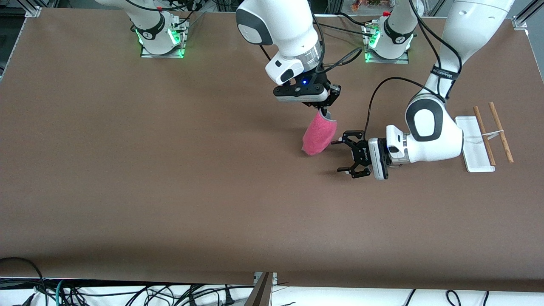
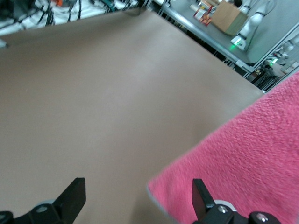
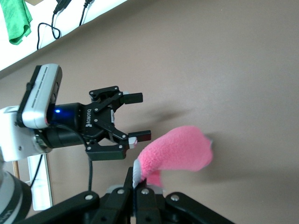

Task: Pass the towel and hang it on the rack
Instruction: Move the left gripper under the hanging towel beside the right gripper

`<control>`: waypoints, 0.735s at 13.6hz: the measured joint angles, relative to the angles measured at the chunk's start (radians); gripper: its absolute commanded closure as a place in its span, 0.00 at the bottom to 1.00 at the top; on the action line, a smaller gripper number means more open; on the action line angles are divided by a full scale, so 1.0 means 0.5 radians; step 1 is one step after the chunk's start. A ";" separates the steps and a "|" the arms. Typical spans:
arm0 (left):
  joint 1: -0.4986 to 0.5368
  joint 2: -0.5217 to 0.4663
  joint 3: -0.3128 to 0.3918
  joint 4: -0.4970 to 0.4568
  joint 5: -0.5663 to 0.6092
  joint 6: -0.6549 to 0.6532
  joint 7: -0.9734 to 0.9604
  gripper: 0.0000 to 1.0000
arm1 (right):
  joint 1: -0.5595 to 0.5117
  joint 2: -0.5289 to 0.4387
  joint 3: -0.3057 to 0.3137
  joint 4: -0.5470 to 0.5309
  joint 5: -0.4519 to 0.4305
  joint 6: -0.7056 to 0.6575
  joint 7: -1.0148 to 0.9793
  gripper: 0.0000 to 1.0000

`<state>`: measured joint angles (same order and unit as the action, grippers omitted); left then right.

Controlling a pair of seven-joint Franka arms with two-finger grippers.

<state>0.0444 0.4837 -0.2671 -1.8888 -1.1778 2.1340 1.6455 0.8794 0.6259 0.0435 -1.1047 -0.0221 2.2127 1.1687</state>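
The pink-red towel (image 1: 318, 136) hangs by its grey-trimmed edge from my right gripper (image 1: 324, 111), which is shut on that edge over the middle of the table. In the right wrist view the fingers (image 3: 137, 183) pinch the trim and the towel (image 3: 180, 151) droops away from them. My left gripper (image 1: 338, 156) slants down beside the towel's lower end, open, with its fingers pointing at it. In the left wrist view the towel (image 2: 243, 154) reaches in past one finger (image 2: 202, 196), while the gap (image 2: 138, 196) is mostly bare table. The rack (image 1: 493, 134) stands beside the left arm.
The rack's white base (image 1: 474, 144) lies close to the left arm's elbow (image 1: 429, 131). Both arm bases (image 1: 161, 38) (image 1: 386, 40) stand along the table's far edge. Cables (image 1: 127, 293) hang below the near edge. A green cloth (image 3: 16, 21) lies off the table.
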 measured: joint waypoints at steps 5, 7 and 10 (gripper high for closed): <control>0.029 0.050 -0.015 0.000 -0.053 -0.091 0.390 0.00 | 0.005 0.000 0.000 0.000 0.000 0.003 0.002 1.00; 0.056 0.085 -0.015 0.000 -0.082 -0.119 0.552 0.00 | 0.005 0.000 0.000 0.000 0.000 0.003 0.002 1.00; 0.064 0.147 -0.015 0.000 -0.194 -0.165 0.796 0.00 | 0.005 0.000 -0.002 0.000 0.000 0.005 0.002 1.00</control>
<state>0.0764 0.5572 -0.2745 -1.8890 -1.2749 2.0514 2.0433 0.8817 0.6259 0.0426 -1.1047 -0.0221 2.2153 1.1696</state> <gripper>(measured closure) 0.000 0.982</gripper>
